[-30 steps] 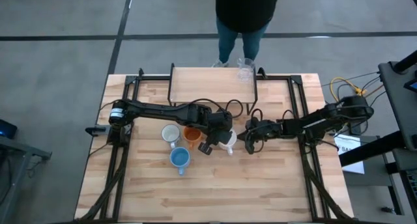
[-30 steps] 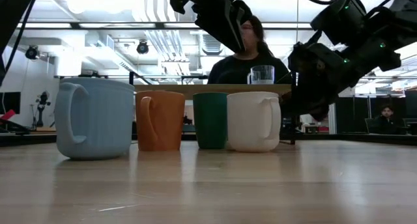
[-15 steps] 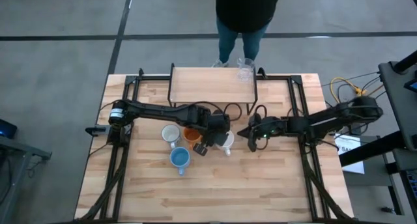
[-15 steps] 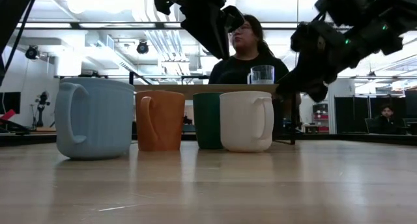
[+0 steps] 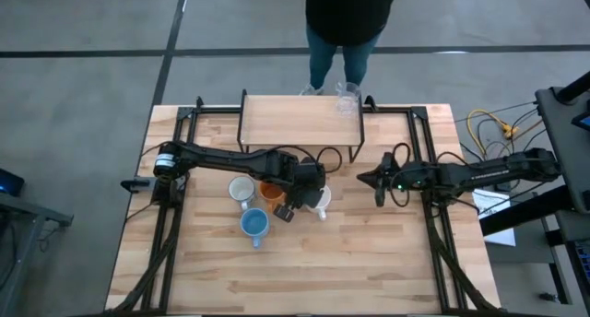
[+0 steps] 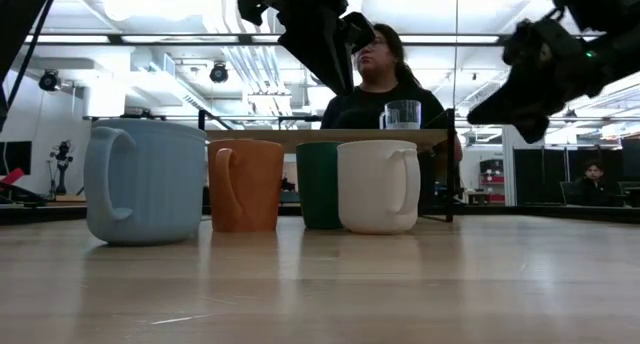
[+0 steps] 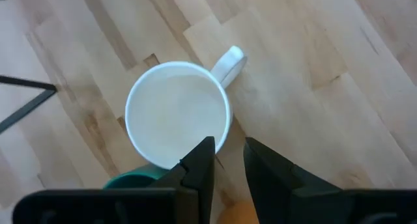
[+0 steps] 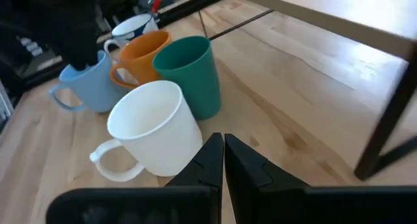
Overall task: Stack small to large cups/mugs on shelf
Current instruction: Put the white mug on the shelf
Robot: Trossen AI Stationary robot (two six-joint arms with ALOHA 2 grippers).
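Left wrist view: white mug [image 7: 177,113] upright, left pincer [image 7: 228,160] apart above; right pincer [image 8: 222,152] together.

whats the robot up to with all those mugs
It is sorting cups onto the small shelf, where only a clear glass stands. The left gripper hangs part open just above the white mug, holding nothing. That mug sits on the table in a cluster with the green cup, orange mug and blue mug. The right gripper is shut and empty, off to the side.
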